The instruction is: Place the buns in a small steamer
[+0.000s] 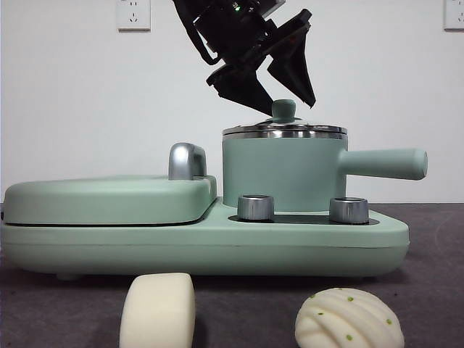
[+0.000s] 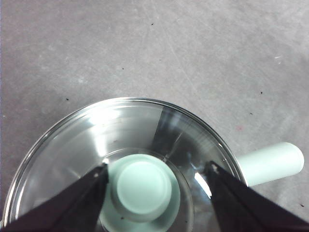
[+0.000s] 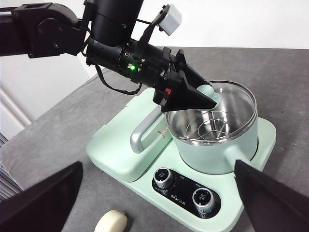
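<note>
Front view: smooth bun [image 1: 158,309] and ridged bun [image 1: 349,319] both cut off by the bottom edge. Left gripper [image 1: 279,85] arm cut by the top edge. Left wrist view: glass lid [image 2: 120,140] cropped at the bottom, steamer body hidden beneath it, only the handle [image 2: 271,163] end shows. Right wrist view: smooth bun half cut off, knob partly hidden behind left gripper, dial [image 3: 163,178] markings too small to read.

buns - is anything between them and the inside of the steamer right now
Yes: the glass lid sits on the steamer, closing its mouth. The left gripper has its jaws open around the lid's knob. Both buns lie on the table in front.
</note>
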